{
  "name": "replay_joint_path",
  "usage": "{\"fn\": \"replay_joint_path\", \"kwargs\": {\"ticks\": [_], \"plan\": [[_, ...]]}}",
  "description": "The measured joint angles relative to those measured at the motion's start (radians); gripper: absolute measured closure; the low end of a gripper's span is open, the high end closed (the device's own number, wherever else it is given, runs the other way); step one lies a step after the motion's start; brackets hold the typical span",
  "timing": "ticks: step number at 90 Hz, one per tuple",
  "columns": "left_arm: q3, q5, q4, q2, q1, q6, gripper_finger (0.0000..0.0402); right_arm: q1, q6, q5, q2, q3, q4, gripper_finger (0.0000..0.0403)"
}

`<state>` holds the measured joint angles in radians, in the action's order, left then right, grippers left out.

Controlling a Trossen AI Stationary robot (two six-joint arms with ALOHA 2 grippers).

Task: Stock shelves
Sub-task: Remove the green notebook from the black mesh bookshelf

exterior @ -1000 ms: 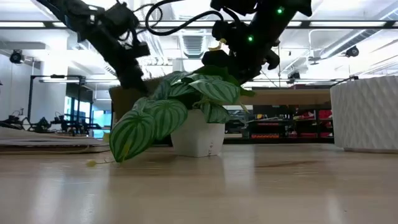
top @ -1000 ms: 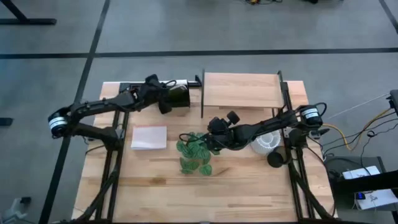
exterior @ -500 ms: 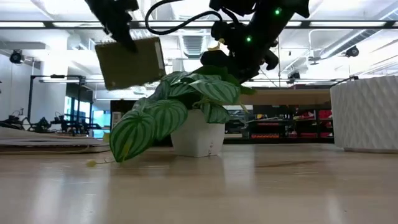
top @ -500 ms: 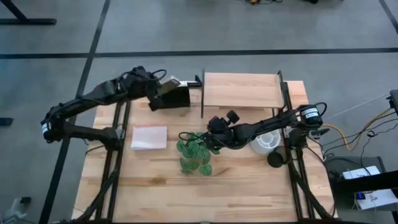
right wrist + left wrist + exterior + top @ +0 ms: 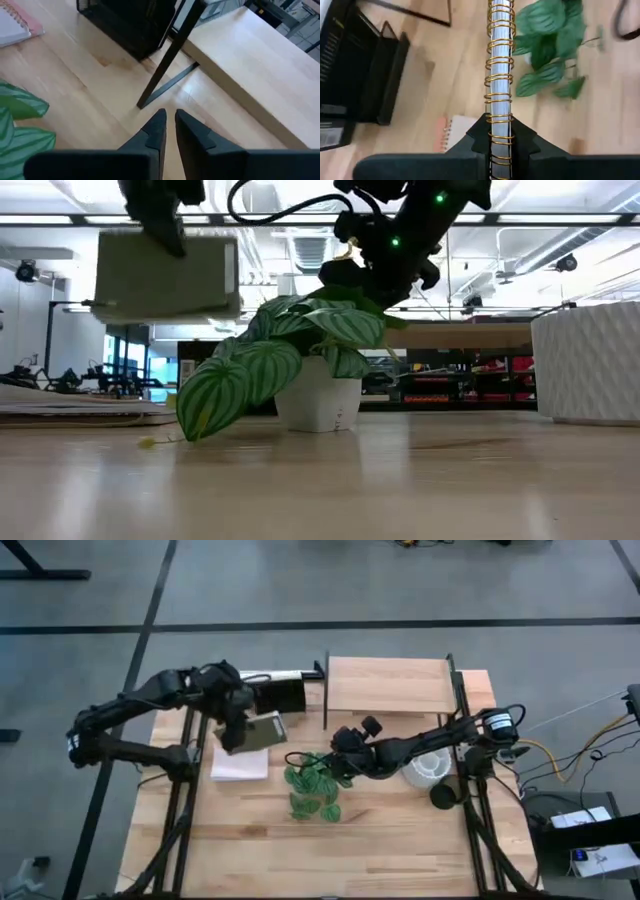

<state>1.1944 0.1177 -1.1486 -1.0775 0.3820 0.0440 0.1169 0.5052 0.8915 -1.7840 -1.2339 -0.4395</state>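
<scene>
Shelves (image 5: 387,686) stand at the far middle of the table (image 5: 390,840), their pale board level on a thin black frame; in the right wrist view the board (image 5: 250,75) lies just ahead of the right fingers, past a slanted black leg.

Left gripper (image 5: 499,131) is off the table and pinches a notebook (image 5: 255,731) by its gold wire spiral (image 5: 499,60), with one finger pressed on each side of the coil. Beyond these fingers lies a pink-edged pad (image 5: 454,135) on the wood. A black slatted rack (image 5: 365,75) sits off to one side of them, and a plant (image 5: 552,45) with striped green leaves to the other. In the low view the notebook (image 5: 168,275) hangs in the air, clear of the tabletop.

Right gripper (image 5: 169,120) hovers just above the plant (image 5: 315,790), its fingers almost together with only a thin gap and nothing between them. A ribbed white pot (image 5: 428,769) sits under that arm.
</scene>
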Motion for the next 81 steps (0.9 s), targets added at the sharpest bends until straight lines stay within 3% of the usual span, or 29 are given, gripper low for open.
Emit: {"fn": "replay_joint_path", "kwargs": {"ticks": [8,22,57,81], "plan": [[-0.059,-0.116,-0.006,0.000,-0.034,-0.027,0.0384,-0.004,-0.031,0.000,0.000,0.000,0.021,0.0373],[-0.176,-0.189,0.028,0.001,-0.129,-0.093,0.0386,-0.013,-0.062,-0.001,0.000,0.000,0.039,0.0377],[-0.384,-0.607,0.097,0.001,-0.514,-0.267,0.0387,-0.029,-0.061,-0.001,0.000,0.000,0.048,0.0380],[-0.426,-0.598,0.131,-0.009,-0.684,-0.242,0.0387,-0.029,-0.061,-0.002,0.000,0.000,0.062,0.0373]]}}
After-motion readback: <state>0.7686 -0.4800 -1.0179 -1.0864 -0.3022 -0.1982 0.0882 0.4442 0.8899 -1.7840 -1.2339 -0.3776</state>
